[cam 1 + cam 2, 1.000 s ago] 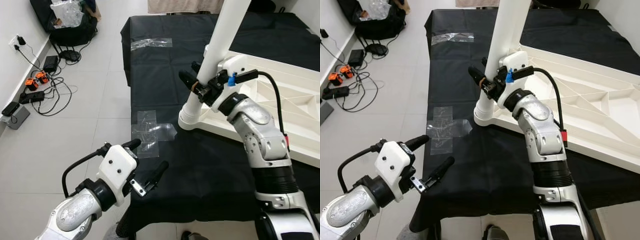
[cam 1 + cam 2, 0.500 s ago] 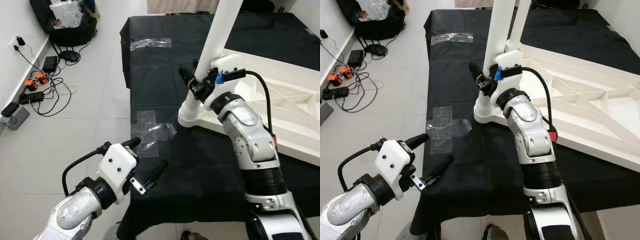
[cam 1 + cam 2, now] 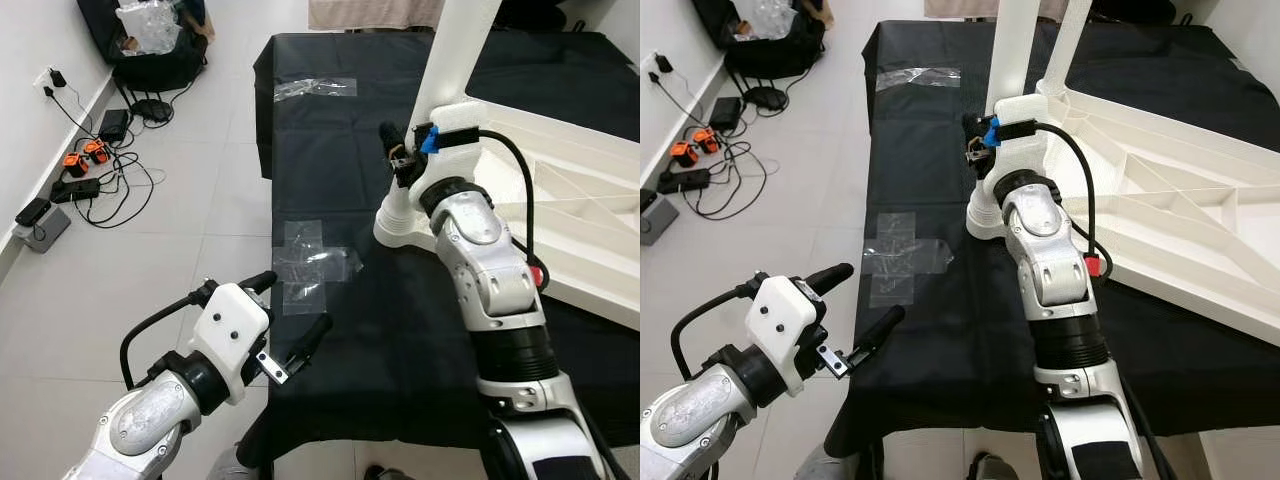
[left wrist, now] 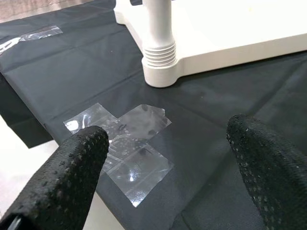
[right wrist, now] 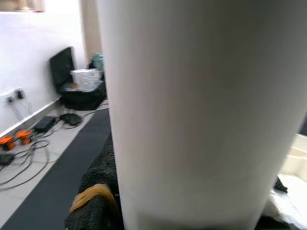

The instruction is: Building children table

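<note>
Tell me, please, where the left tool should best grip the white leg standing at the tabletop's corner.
Probably the smooth round shaft of the leg, above the ribbed collar, which widens. Come in level from the robot's left with the left tool, fingers either side: the right tool sits lower on the shaft, and the tabletop blocks the far side.

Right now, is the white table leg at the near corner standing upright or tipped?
Upright. The white table leg rises straight from its ribbed base at the tabletop corner, with the right gripper closed around it.
</note>
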You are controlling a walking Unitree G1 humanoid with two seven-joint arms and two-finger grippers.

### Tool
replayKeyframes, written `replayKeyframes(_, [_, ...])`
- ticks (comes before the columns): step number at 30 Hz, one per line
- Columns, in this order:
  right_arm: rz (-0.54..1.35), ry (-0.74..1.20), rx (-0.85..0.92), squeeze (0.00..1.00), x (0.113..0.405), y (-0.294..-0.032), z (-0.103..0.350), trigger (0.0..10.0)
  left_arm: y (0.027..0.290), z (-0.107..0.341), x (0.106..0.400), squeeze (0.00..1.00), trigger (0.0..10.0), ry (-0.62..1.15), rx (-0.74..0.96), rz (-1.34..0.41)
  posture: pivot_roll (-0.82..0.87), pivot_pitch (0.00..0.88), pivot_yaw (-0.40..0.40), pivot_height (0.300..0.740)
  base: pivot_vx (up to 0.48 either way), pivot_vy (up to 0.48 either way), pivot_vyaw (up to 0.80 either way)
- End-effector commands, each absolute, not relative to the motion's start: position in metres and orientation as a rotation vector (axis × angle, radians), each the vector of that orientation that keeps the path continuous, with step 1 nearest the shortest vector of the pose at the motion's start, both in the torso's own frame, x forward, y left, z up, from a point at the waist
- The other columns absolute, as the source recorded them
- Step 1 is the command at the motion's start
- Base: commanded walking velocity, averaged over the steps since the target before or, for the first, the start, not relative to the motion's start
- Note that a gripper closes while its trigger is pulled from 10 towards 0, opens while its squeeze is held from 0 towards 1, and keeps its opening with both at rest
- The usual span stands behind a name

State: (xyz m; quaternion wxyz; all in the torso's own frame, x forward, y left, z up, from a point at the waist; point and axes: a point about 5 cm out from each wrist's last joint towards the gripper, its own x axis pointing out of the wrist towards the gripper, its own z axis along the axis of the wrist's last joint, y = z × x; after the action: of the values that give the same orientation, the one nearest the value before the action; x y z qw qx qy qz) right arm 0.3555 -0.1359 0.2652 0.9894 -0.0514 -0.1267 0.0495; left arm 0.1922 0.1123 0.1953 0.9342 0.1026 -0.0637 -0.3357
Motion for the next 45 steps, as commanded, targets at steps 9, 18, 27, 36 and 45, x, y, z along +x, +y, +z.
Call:
replayKeyframes(9, [-0.279,-0.048,-0.048,0.00,0.368,-0.170,0.232,10.0,0.114,0.192,0.193,0.00,10.0,-0.119,0.215,-0.680,0.10,0.231,-0.039,0.740,0.000,0.000,0.00])
replayKeyframes(18, [-0.401,-0.044,-0.017,0.00,0.369,-0.172,0.232,10.0,0.115,0.191,0.193,0.00,10.0,-0.119,0.214,-0.682,0.10,0.232,-0.039,0.740,0.000,0.000,0.00])
replayKeyframes(27, [-0.567,-0.042,0.056,0.00,0.369,-0.173,0.234,10.0,0.115,0.191,0.194,0.00,10.0,-0.119,0.218,-0.682,0.10,0.233,-0.040,0.740,0.000,0.000,0.00])
replayKeyframes(36, [-0.692,-0.060,0.014,0.00,0.365,-0.177,0.235,10.0,0.115,0.192,0.194,0.00,10.0,-0.121,0.219,-0.681,0.10,0.230,-0.041,0.740,0.000,0.000,0.00])
replayKeyframes(45, [-0.854,-0.039,0.013,0.00,0.360,-0.179,0.231,10.0,0.115,0.191,0.194,0.00,10.0,-0.122,0.220,-0.683,0.10,0.221,-0.040,0.740,0.000,0.000,0.00])
